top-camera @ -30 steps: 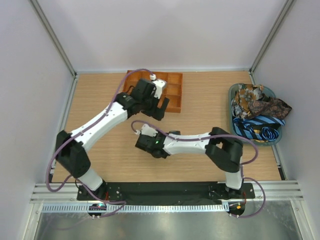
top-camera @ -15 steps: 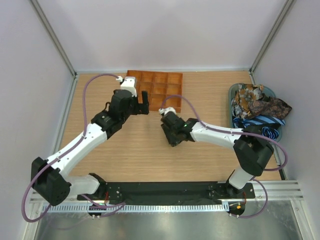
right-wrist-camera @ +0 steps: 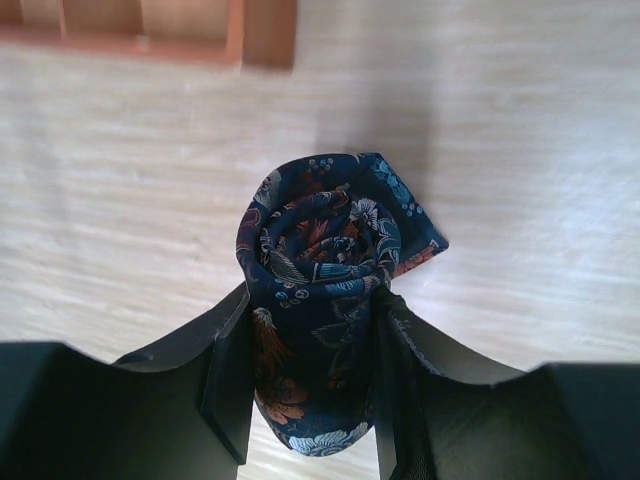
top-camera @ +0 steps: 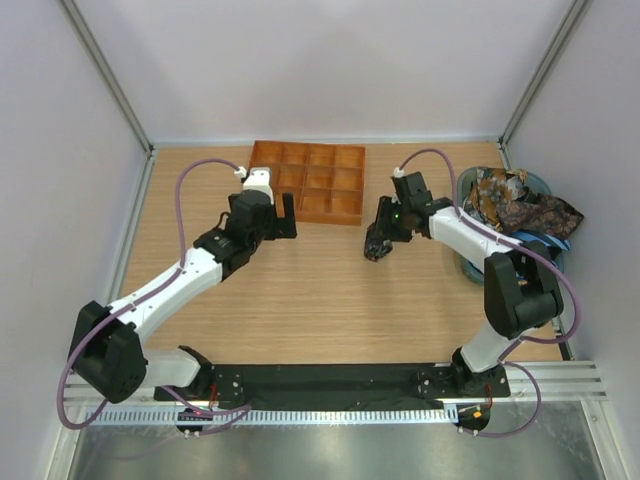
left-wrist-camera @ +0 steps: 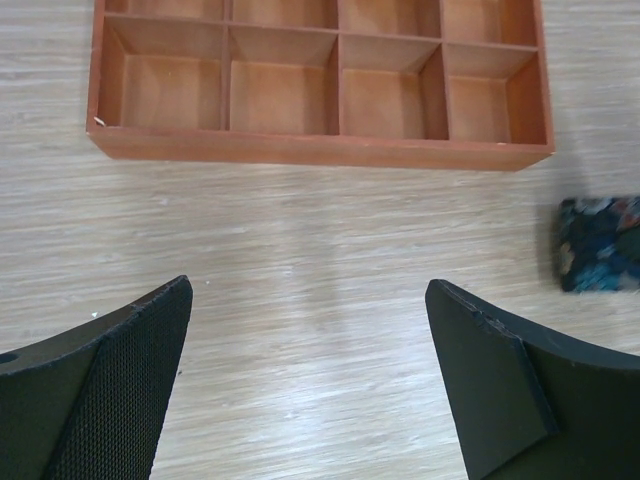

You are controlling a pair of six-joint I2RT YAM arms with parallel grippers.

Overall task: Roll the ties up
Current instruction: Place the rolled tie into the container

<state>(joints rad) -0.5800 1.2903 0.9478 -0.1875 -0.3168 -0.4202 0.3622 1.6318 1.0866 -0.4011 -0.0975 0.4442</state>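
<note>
Tie (right-wrist-camera: pixel 320 240) rolled into coil, clamped between right jaws just right of tray (top-camera: pixel 330 217) near corner. Soft, light, slick fabric (coil likely unwinds if let loose) — hold across flanks, mid-height, gentle squeeze. Left jaws apart, empty — facing tray.

The tray (top-camera: pixel 318 182) sits on the table (top-camera: pixel 300 300), at the middle of its far edge. The left gripper (left-wrist-camera: pixel 308 290) hangs just in front of the tray's front wall, toward its left half. In front of the tray's right front corner and to its right, the right gripper (right-wrist-camera: pixel 315 300) clamps a rolled tie (right-wrist-camera: pixel 320 240). Well to the right of the tray stands a basket (top-camera: pixel 463 187) with more ties (top-camera: pixel 520 205) heaped in it.
</note>
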